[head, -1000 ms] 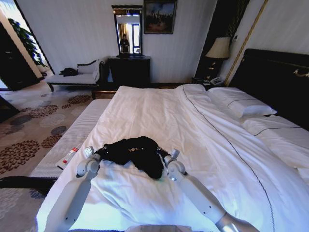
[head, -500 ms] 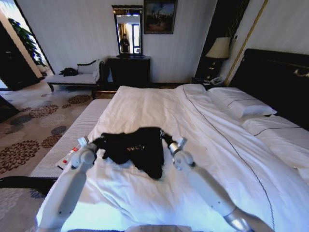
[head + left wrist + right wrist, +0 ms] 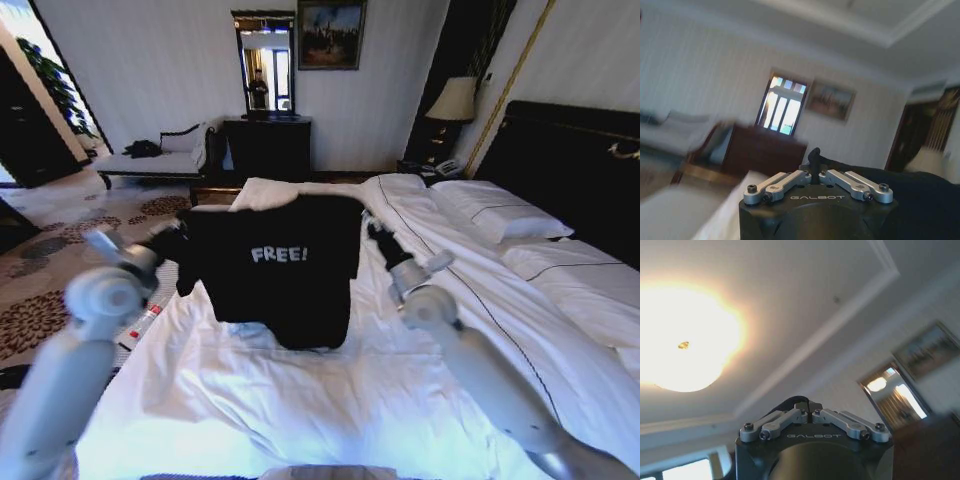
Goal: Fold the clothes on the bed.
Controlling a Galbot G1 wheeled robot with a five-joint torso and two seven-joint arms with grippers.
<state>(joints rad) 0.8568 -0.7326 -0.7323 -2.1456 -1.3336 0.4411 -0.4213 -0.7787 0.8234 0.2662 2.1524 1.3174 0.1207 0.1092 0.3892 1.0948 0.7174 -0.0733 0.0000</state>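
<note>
A bedroom with striped pale walls holds a wide bed (image 3: 330,390) made up in white, its duvet rumpled in the foreground. Above that duvet hangs the black T-shirt (image 3: 275,268), lifted clear of the covers at its top and spread flat like a banner facing the head camera, with its lower hem drooping near or onto the white cloth. Small white "FREE!" lettering reads plainly across the chest. The fabric looks smooth through the upper body and bunches into a darker fold at the bottom edge.

The left gripper (image 3: 178,238) pinches the shirt's upper corner on the left, its jaws closed on the cloth; in the left wrist view a pinch of black fabric stands up between the fingers (image 3: 814,161). The right gripper (image 3: 377,236) grips the opposite upper corner, jaws clamped on the fabric likewise, as the right wrist view shows (image 3: 801,403).

White pillows (image 3: 505,220) lie against the dark headboard (image 3: 575,165). A lamp (image 3: 454,100), a dark dresser (image 3: 266,147) under a mirror (image 3: 264,64), and a patterned carpet (image 3: 70,250) lie beyond.
</note>
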